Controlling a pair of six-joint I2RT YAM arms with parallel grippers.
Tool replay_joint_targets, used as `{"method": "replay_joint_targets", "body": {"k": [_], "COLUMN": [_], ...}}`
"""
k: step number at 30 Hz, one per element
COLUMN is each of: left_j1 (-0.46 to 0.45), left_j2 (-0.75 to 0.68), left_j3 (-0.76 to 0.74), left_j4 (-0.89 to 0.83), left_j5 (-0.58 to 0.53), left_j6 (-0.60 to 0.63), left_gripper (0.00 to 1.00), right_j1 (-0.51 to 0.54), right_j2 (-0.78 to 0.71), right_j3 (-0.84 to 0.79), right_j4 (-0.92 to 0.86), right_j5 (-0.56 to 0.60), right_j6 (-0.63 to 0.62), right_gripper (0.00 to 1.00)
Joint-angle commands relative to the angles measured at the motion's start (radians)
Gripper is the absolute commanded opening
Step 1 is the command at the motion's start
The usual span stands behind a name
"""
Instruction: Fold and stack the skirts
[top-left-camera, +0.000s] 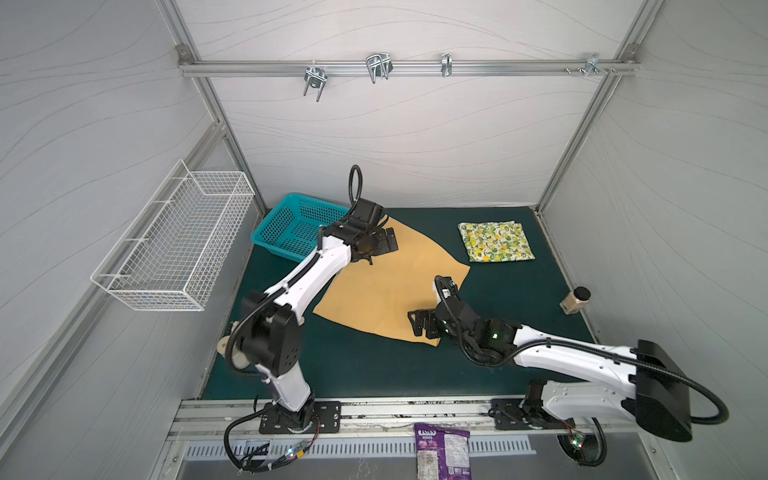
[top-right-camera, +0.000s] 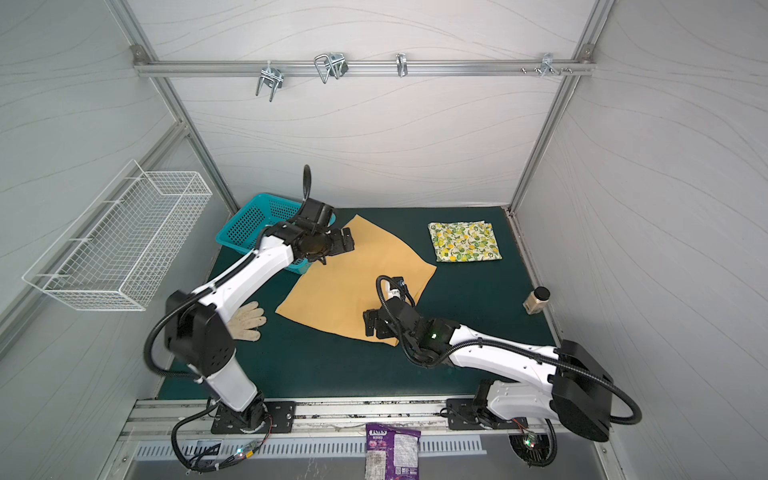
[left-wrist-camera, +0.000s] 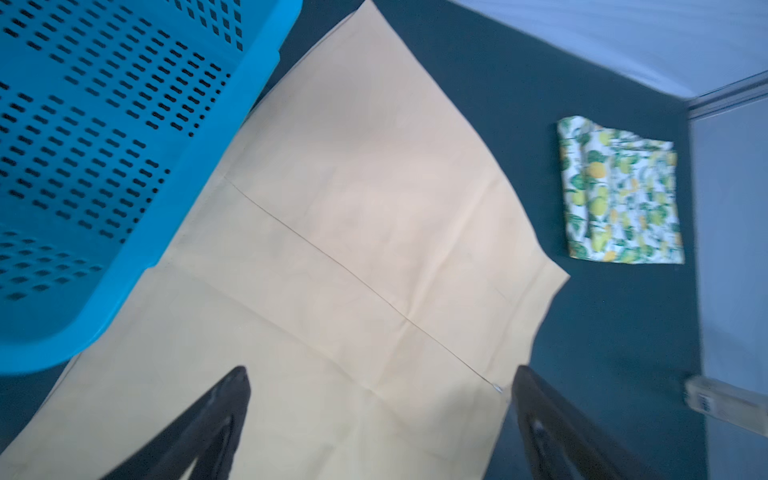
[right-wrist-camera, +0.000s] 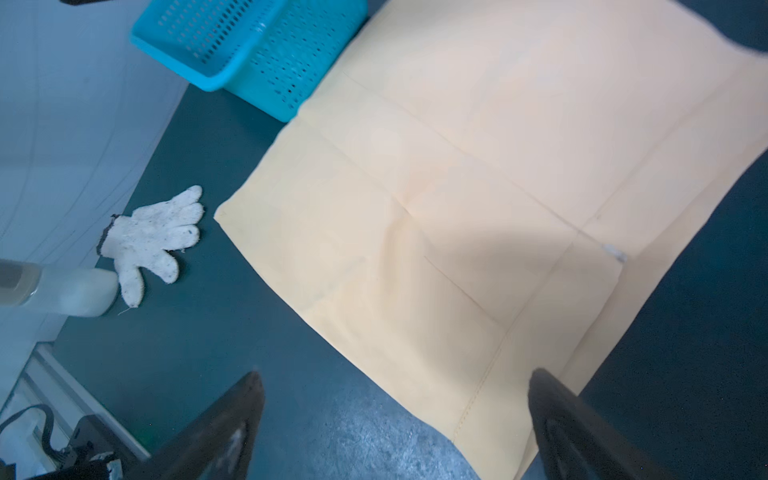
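Front rail: purple foil snack packet (top-left-camera: 442, 451) lies flat.
Right gripper (top-left-camera: 419, 324): jaws wide, nothing held, hovers over the near corner of the plain mustard-yellow cloth skirt (top-left-camera: 390, 286).
That skirt is spread flat mid-way across the dark green table mat (top-left-camera: 353, 365).
Left gripper (top-left-camera: 388, 242): jaws wide, empty, above the skirt's far corner, just beside the teal perforated plastic basket (top-left-camera: 286, 226).
Far right: white lemon-print cloth skirt (top-left-camera: 496, 241), folded, apart from the mustard one.

Both arms are extending over the worktop, elbows bent. The left gripper (top-left-camera: 390, 240) and right gripper (top-left-camera: 417, 324) are presenting fingers fully spread, gripping nothing.
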Motion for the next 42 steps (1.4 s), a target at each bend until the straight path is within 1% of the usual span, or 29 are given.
{"method": "replay_joint_targets", "body": {"k": [1, 4, 5, 7, 10, 13, 14, 16, 20, 23, 27, 32, 35, 42], "left_j1": [0.005, 0.016, 0.027, 0.053, 0.1, 0.191, 0.231, 0.297, 0.42, 0.465, 0.499, 0.519, 0.529, 0.558], "left_j2": [-0.107, -0.224, -0.258, -0.325, -0.408, -0.463, -0.476, -0.493, -0.514, -0.494, -0.431, -0.353, -0.318, -0.257], "left_j3": [-0.137, -0.302, -0.36, -0.463, -0.599, -0.701, -0.734, -0.796, -0.919, -0.952, -0.948, -0.931, -0.937, -0.953], "left_j4": [0.04, 0.075, 0.096, 0.132, 0.151, 0.156, 0.162, 0.18, 0.257, 0.29, 0.317, 0.342, 0.365, 0.399], "left_j5": [0.023, 0.033, 0.056, 0.097, 0.101, 0.141, 0.183, 0.225, 0.29, 0.293, 0.301, 0.286, 0.282, 0.25], "left_j6": [-0.09, -0.171, -0.197, -0.242, -0.277, -0.312, -0.314, -0.319, -0.334, -0.314, -0.29, -0.267, -0.256, -0.236], "left_gripper": [0.99, 0.99, 0.99, 0.99, 0.99, 0.99, 0.98, 0.97, 0.95, 0.92, 0.89, 0.82, 0.74, 0.68], "right_j1": [0.004, -0.001, -0.003, -0.004, -0.004, 0.003, 0.006, 0.007, 0.014, 0.017, 0.02, 0.019, 0.018, 0.019], "right_j2": [0.006, 0.045, 0.062, 0.102, 0.151, 0.178, 0.183, 0.187, 0.185, 0.176, 0.152, 0.111, 0.092, 0.065], "right_j3": [0.053, 0.08, 0.091, 0.104, 0.105, 0.091, 0.086, 0.075, 0.058, 0.046, 0.033, 0.012, 0.008, 0.001], "right_j4": [-0.1, -0.126, -0.133, -0.148, -0.147, -0.132, -0.125, -0.108, -0.088, -0.083, -0.089, -0.096, -0.1, -0.104], "right_j5": [0.027, -0.013, -0.038, -0.076, -0.136, -0.155, -0.163, -0.179, -0.2, -0.199, -0.19, -0.186, -0.186, -0.194], "right_j6": [-0.242, -0.343, -0.371, -0.396, -0.411, -0.404, -0.401, -0.393, -0.379, -0.368, -0.363, -0.348, -0.342, -0.33], "right_gripper": [0.99, 0.99, 0.99, 0.99, 0.99, 0.99, 0.99, 0.99, 0.99, 0.99, 0.99, 0.99, 0.99, 0.99]}}
